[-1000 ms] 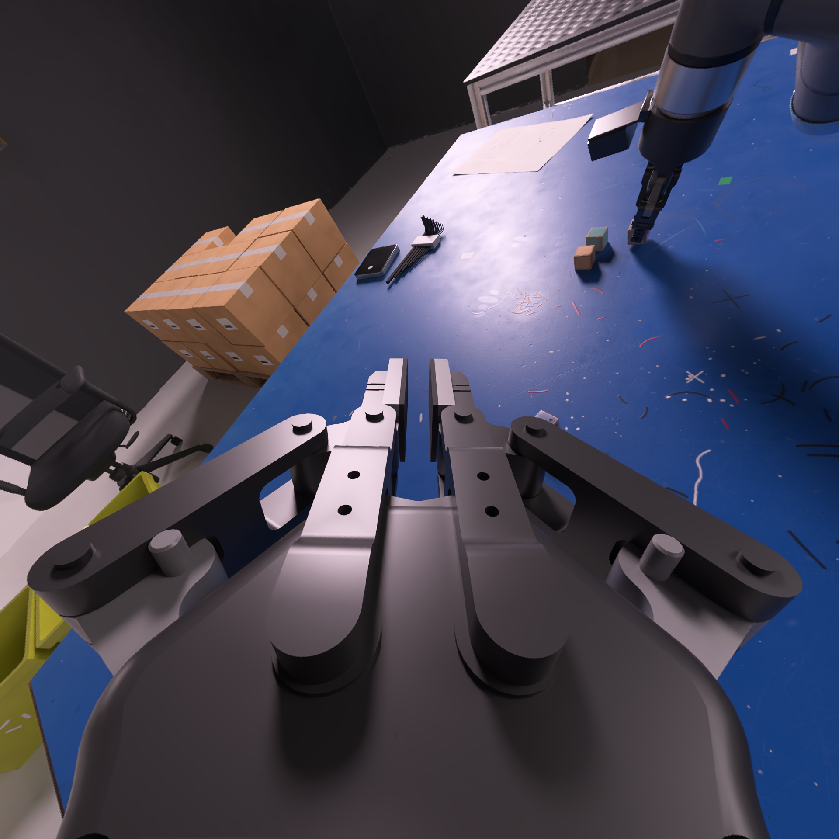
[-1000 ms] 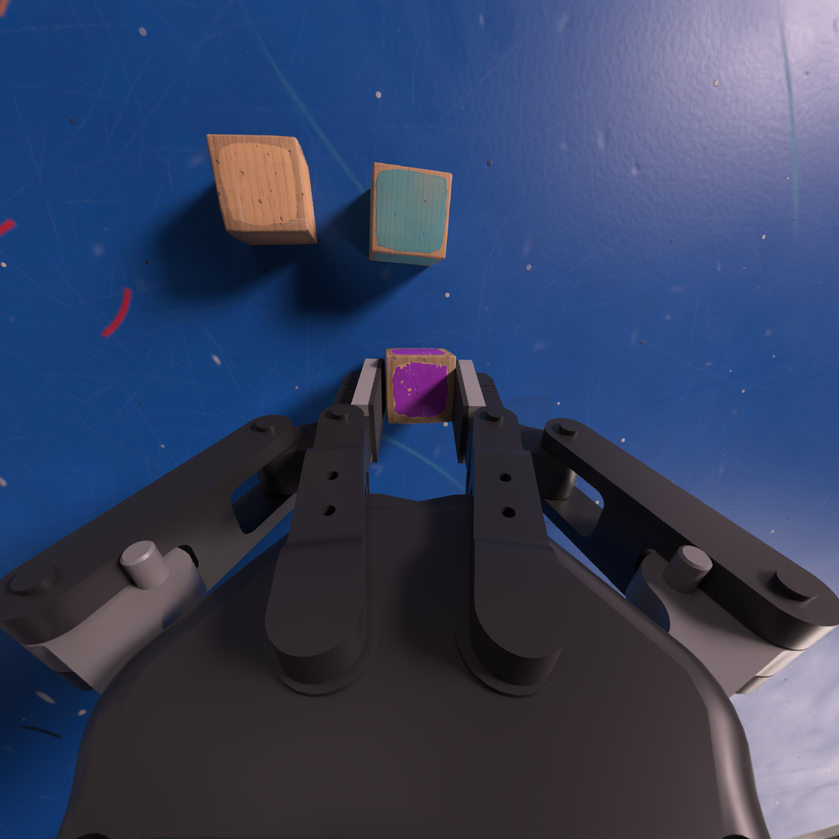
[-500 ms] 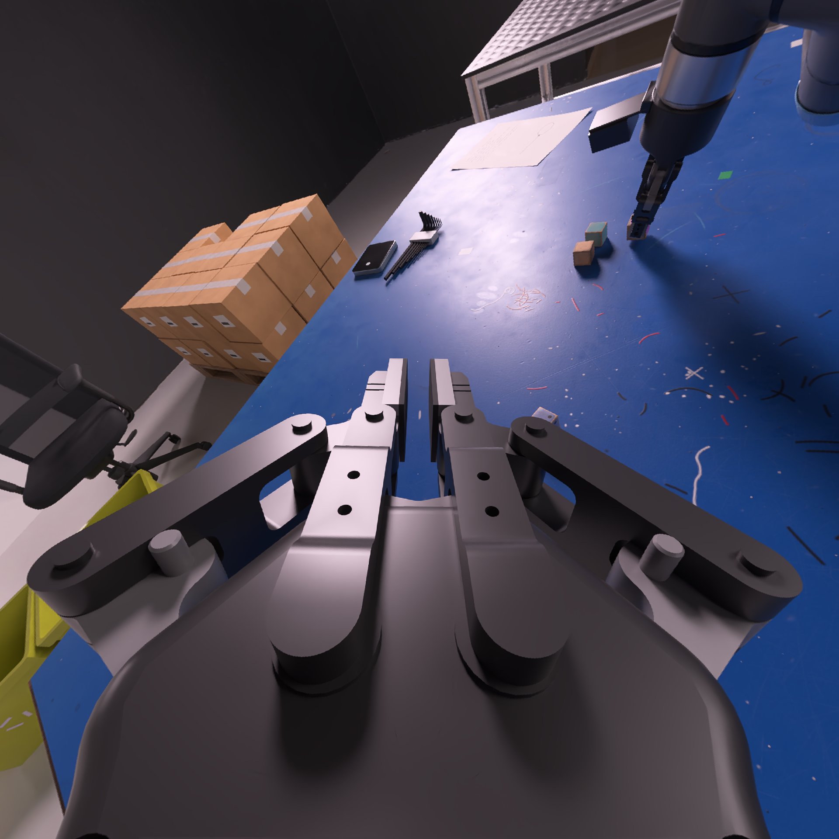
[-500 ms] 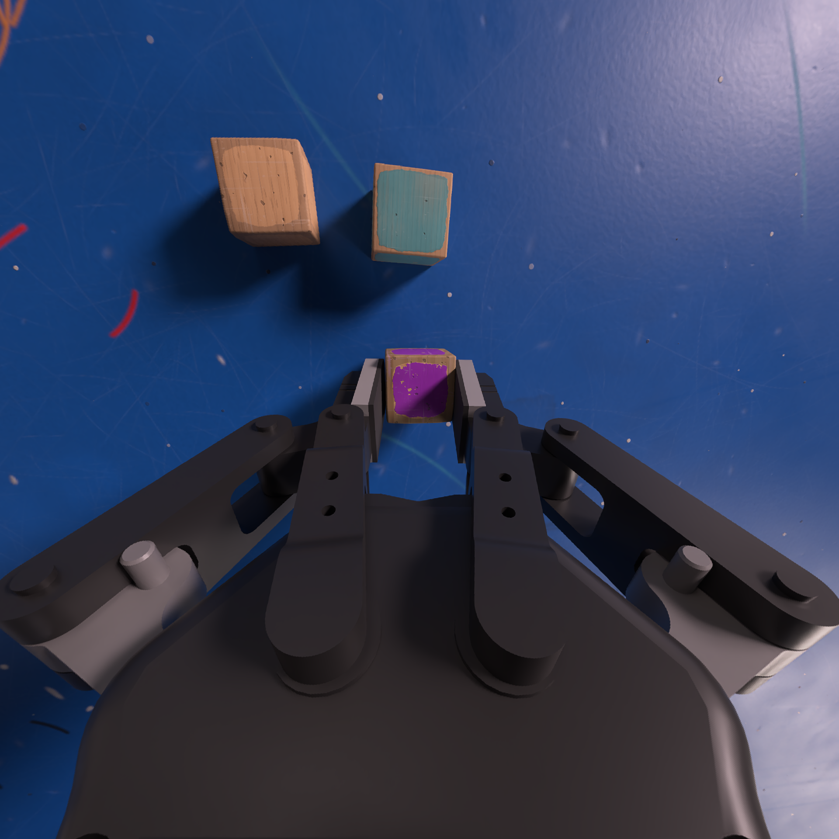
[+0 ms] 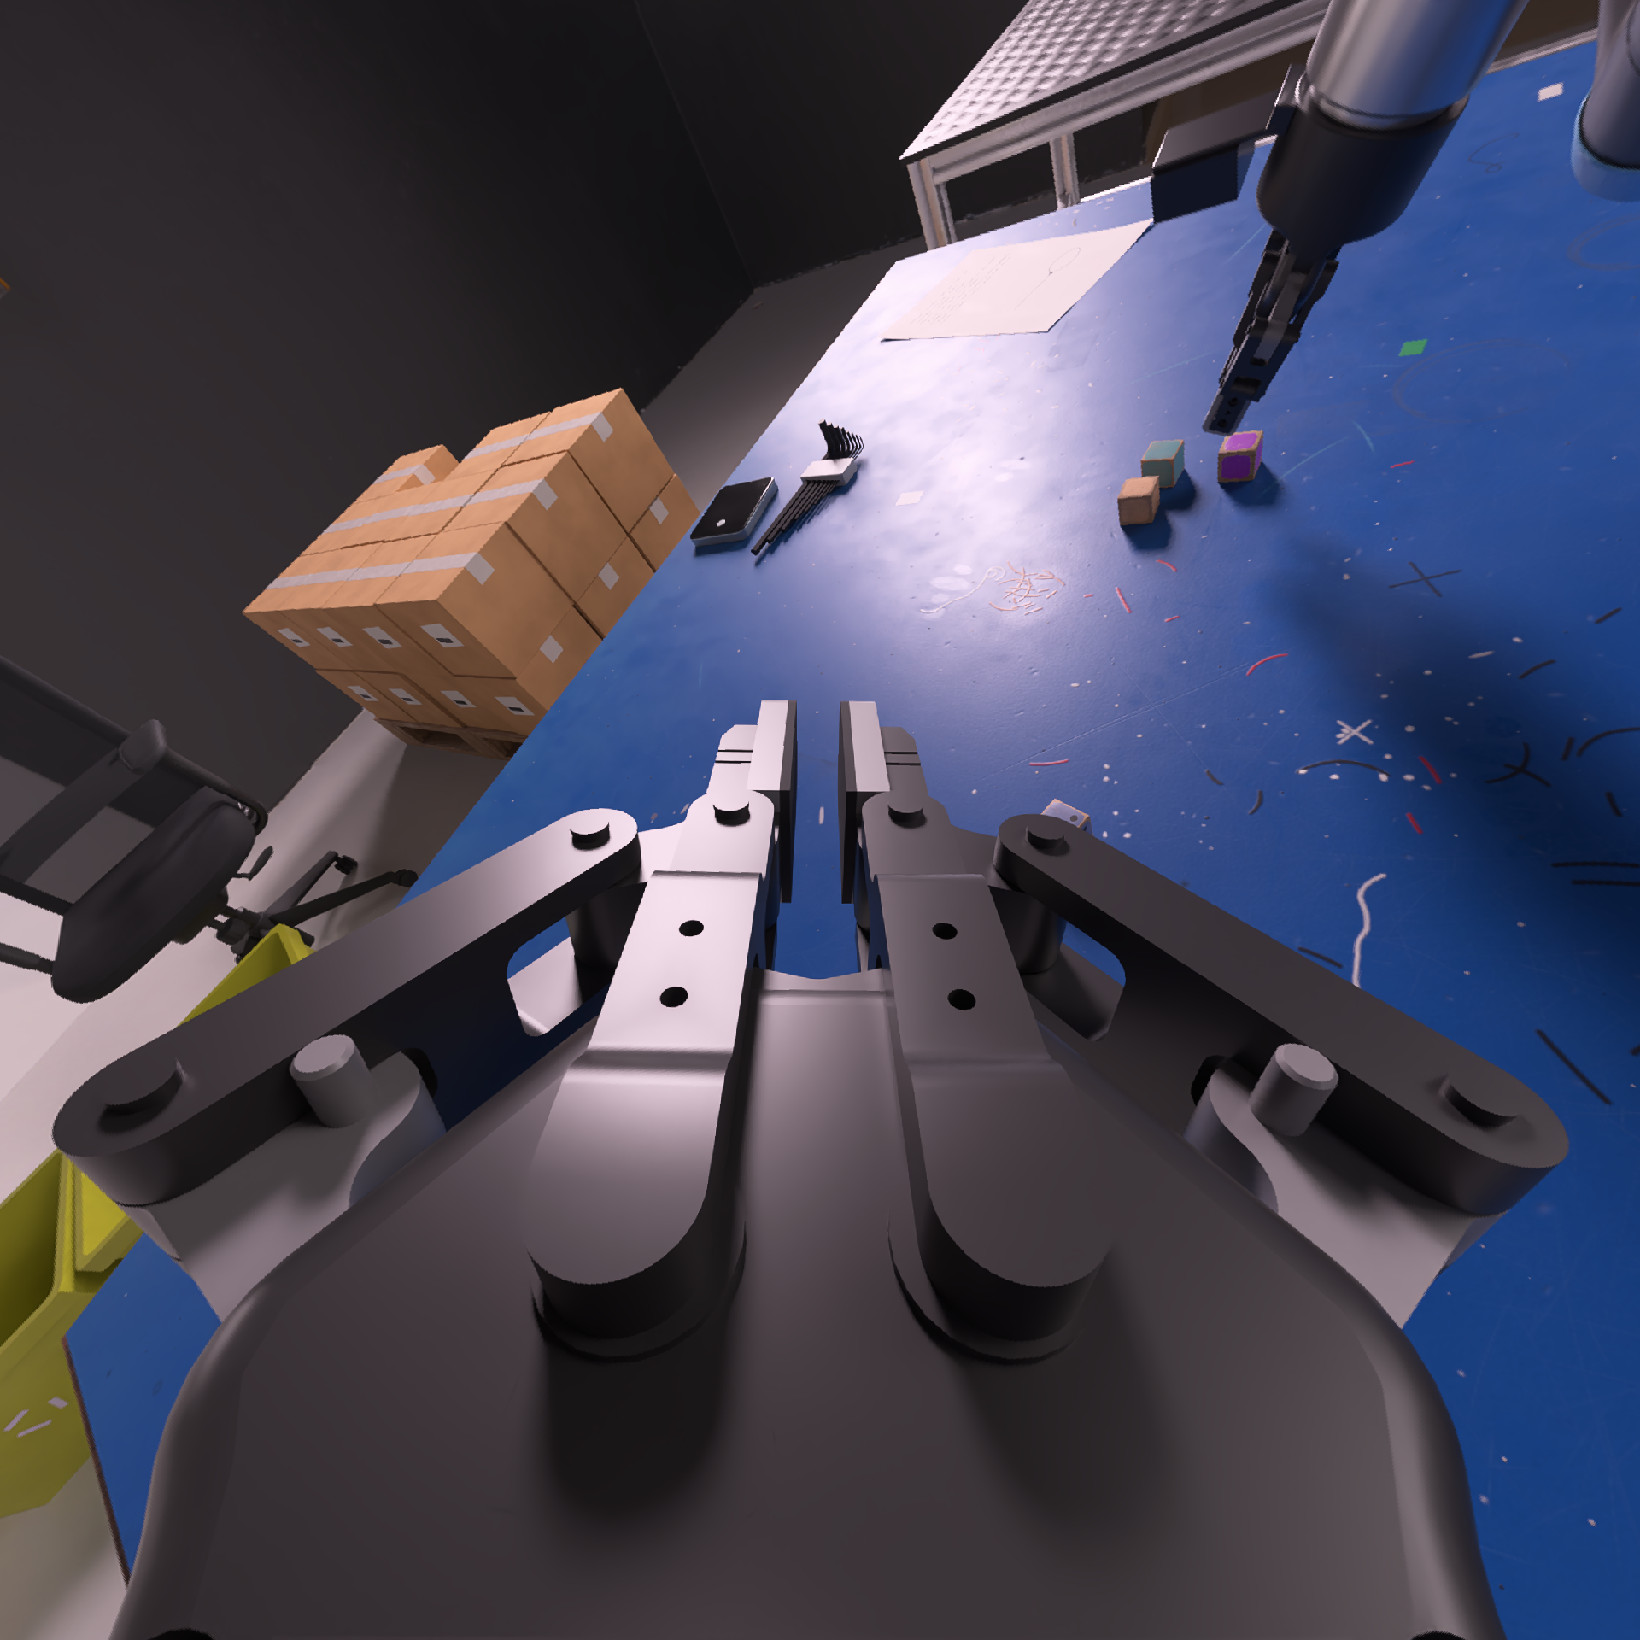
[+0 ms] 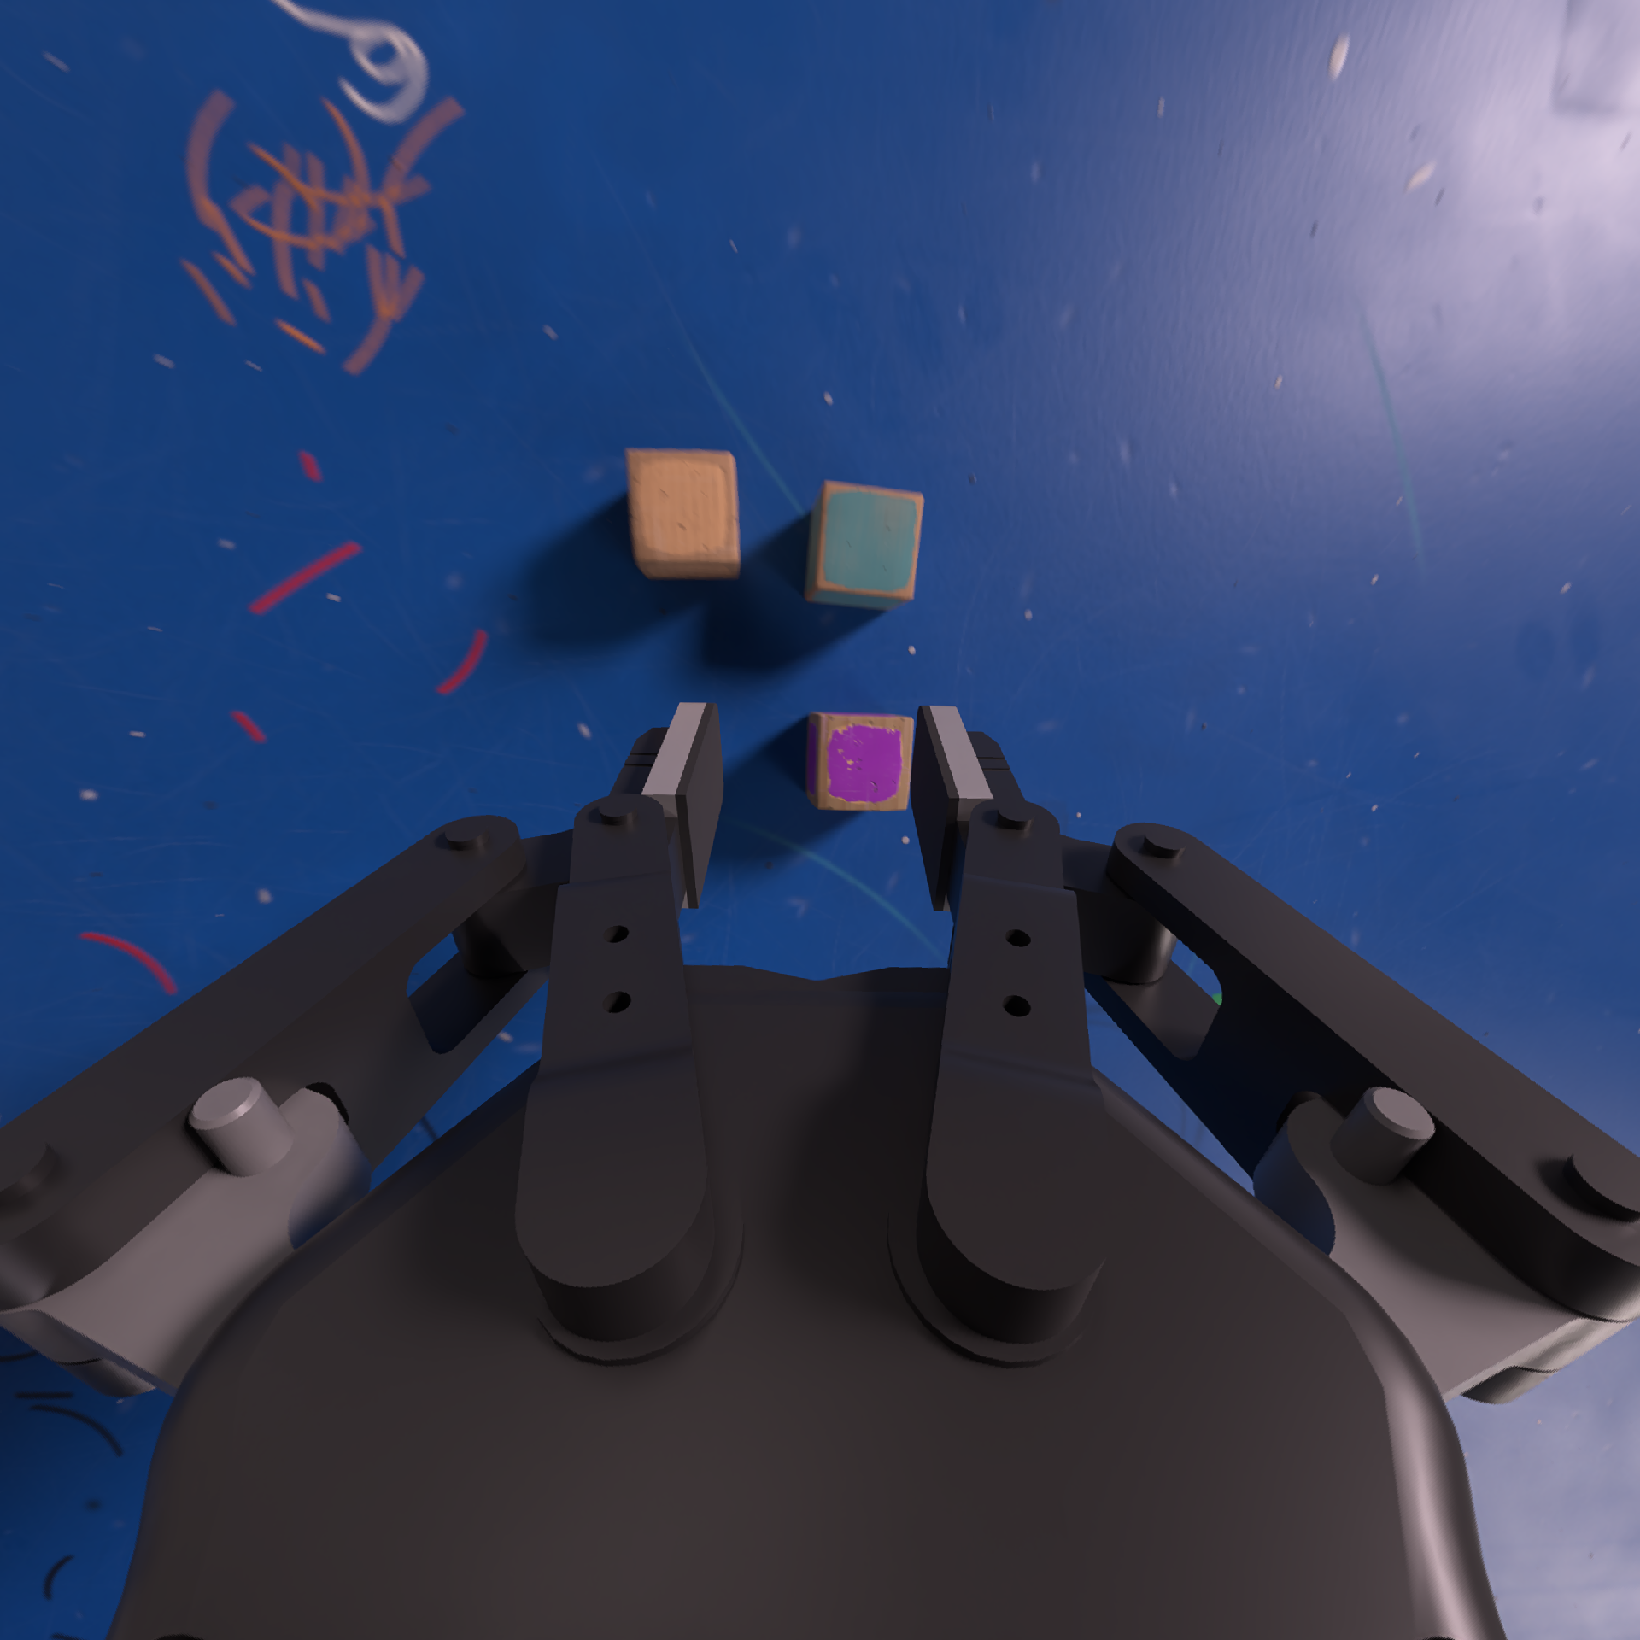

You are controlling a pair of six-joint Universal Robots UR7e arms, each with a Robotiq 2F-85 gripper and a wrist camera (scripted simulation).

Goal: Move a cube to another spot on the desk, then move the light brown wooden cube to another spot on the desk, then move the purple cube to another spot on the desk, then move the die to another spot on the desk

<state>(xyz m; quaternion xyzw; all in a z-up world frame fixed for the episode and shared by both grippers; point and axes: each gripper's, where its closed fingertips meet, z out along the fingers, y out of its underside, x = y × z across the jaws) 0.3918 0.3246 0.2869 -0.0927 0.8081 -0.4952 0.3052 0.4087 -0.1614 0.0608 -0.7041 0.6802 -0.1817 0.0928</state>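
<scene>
Right gripper (image 6: 816, 803): jaws spread, above purple cube (image 6: 859, 761), which sat released on desk (image 6: 1154, 444).
Left gripper (image 5: 816, 745): nearly closed, empty.
Remaining: die.

Dark grey metal claw (image 6: 818, 803) with paired screw holes, pale grey fingertips (image 6: 679, 750).

No legible writing on the cardboard boxes (image 5: 497, 568) or paper sheet (image 5: 1012, 288).

Left wrist looks low along desk (image 5: 1021, 639) — right looks down, sharing cubes.
</scene>
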